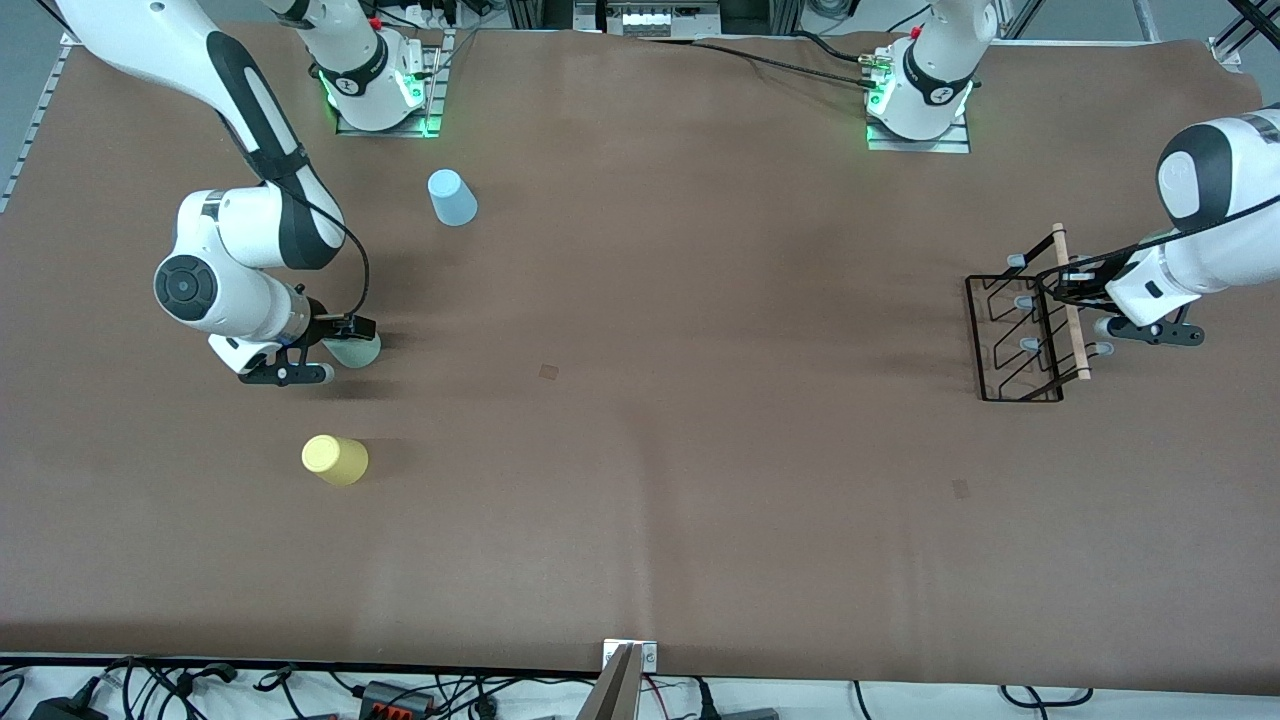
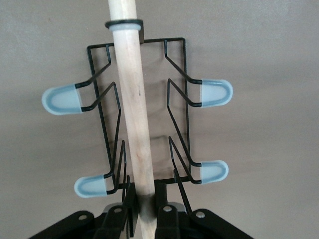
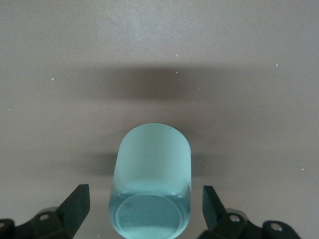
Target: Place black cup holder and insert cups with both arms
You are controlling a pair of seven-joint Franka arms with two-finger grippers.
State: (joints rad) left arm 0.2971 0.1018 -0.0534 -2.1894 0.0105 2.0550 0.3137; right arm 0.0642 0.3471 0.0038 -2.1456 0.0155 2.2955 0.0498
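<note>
Black wire, wooden rod: front view shows the black cup holder (image 1: 1020,335) at the left arm's end of the table, the left gripper (image 1: 1075,285) on its wooden rod handle (image 1: 1071,305). No cup is in it. Pale green cup (image 1: 352,350) sits at the right arm's end with the right gripper (image 1: 330,350) at it. Light blue cup (image 1: 451,197) is nearer the bases, yellow cup (image 1: 335,460) nearer the camera; both are untouched.

Left wrist view: fingers clenched on the handle, with four pale prongs (image 2: 62,98) bare. Whether the rack is lifted or resting I can't tell.

Right wrist view: jaws spread wide either side of the green cup, not touching it.

Judgement: early stage. The holder is gripped but probably not yet placed, and all three cups are left to insert.
</note>
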